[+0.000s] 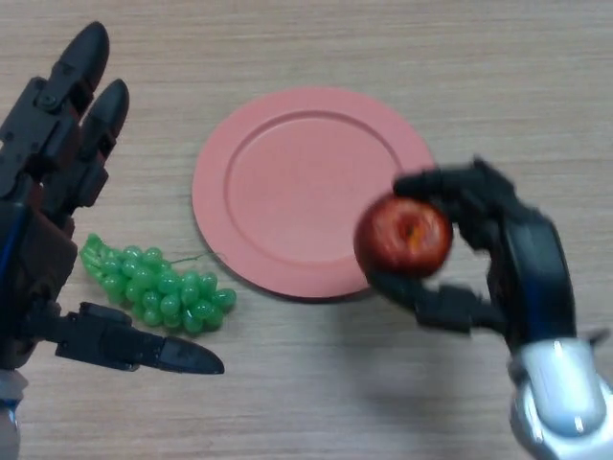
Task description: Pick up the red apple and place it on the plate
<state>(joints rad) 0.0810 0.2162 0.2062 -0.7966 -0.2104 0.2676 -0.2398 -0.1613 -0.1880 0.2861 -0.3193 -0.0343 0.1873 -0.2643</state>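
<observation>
Right hand point(498, 259) has its thumb and fingers curled round the round red apple point(404, 235), holding it over the flat pink plate's point(287, 163) near right rim. The plate's centre lies up and left of the apple, so probably just a short carry that way. Apple's round, no real long axis; can't tell where the stem points. Left hand point(57, 153) hangs open left of the plate, above the bunch of green grapes point(158, 287).

apple point(403, 236): red | plate point(287, 182): pink | grapes point(158, 285): green | hands point(508, 259): black | table point(383, 48): light wood grain
</observation>
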